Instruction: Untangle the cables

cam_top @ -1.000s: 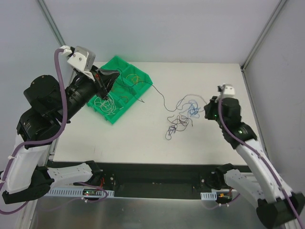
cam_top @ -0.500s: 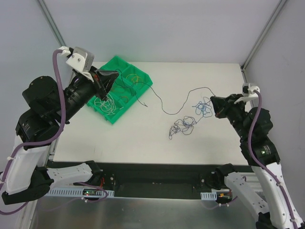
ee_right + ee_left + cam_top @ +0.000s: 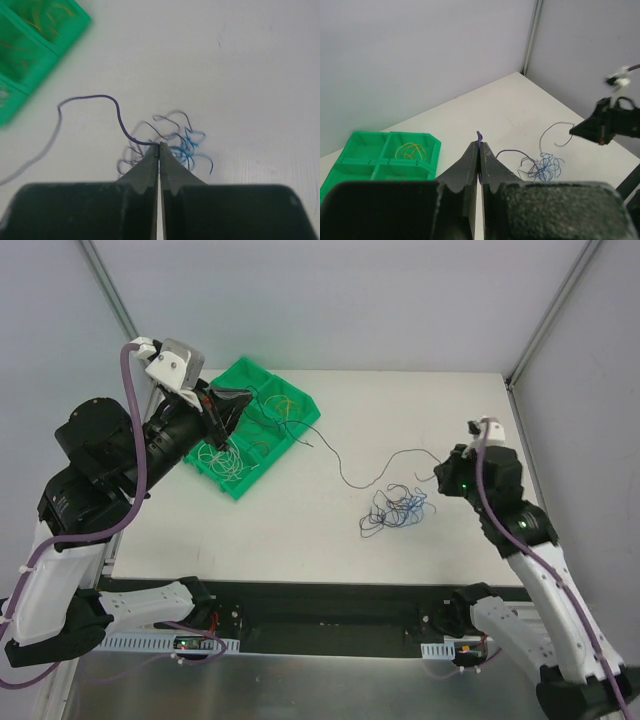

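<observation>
The cables (image 3: 393,510): small blue/purple tangle on the white bench (image 3: 250,540), well right of the green tray (image 3: 243,490). One dark strand arcs from the tray's edge to the R end effector (image 3: 160,146), which is clamped on it. L end effector (image 3: 479,146), over the tray, pinches a purple strand end. Grey walls w/ metal posts. L arm hides part of the tray from above; both pinches show only in the wrist views.

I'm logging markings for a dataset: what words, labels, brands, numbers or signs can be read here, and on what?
None can be read.
The green tray, the table and the cables show no lettering.
Any marking on the small board at the near edge is too small to read.
</observation>
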You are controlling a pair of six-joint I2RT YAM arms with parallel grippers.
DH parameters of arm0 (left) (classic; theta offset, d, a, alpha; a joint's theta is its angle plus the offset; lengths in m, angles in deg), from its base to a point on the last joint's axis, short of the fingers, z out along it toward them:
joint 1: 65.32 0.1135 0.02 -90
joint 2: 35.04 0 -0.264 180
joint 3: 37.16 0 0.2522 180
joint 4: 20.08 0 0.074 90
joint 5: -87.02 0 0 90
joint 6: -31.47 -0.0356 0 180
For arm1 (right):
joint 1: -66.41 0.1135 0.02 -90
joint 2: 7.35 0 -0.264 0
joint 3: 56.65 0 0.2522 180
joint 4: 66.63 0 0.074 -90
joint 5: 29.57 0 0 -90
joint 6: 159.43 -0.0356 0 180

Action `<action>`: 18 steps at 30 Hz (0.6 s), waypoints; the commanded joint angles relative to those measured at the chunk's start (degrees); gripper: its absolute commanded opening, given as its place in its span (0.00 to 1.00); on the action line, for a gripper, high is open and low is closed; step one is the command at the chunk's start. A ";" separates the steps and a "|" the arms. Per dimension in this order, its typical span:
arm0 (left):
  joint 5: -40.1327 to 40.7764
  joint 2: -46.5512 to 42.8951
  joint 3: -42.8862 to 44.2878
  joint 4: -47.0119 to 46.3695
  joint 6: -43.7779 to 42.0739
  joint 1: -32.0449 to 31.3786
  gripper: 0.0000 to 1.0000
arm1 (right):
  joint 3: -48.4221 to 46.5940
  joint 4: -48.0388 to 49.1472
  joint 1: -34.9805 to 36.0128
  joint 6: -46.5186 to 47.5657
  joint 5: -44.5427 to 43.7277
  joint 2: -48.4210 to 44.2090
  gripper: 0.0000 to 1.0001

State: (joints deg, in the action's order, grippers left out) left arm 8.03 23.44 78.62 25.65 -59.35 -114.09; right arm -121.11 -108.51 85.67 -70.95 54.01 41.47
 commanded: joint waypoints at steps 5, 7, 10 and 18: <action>0.42 -0.29 0.38 -2.52 0.47 -0.18 0.00 | -1.35 9.93 -0.19 -1.38 1.17 -16.91 0.01; 0.25 -0.29 0.29 -2.43 0.47 -0.18 0.00 | -0.98 4.68 -0.37 -0.24 -2.80 -12.89 0.01; 0.25 -0.47 -0.50 -2.43 0.56 -0.18 0.00 | -0.02 2.36 -0.28 1.17 2.87 -6.38 0.01; 3.93 -2.93 -12.44 -1.30 4.94 -0.18 0.00 | 1.75 18.17 4.01 -3.57 27.76 3.72 0.01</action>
State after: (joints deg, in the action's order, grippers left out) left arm 8.44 21.49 71.58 24.43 -57.80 -114.09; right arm -116.85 -101.03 86.07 -70.71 67.57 41.91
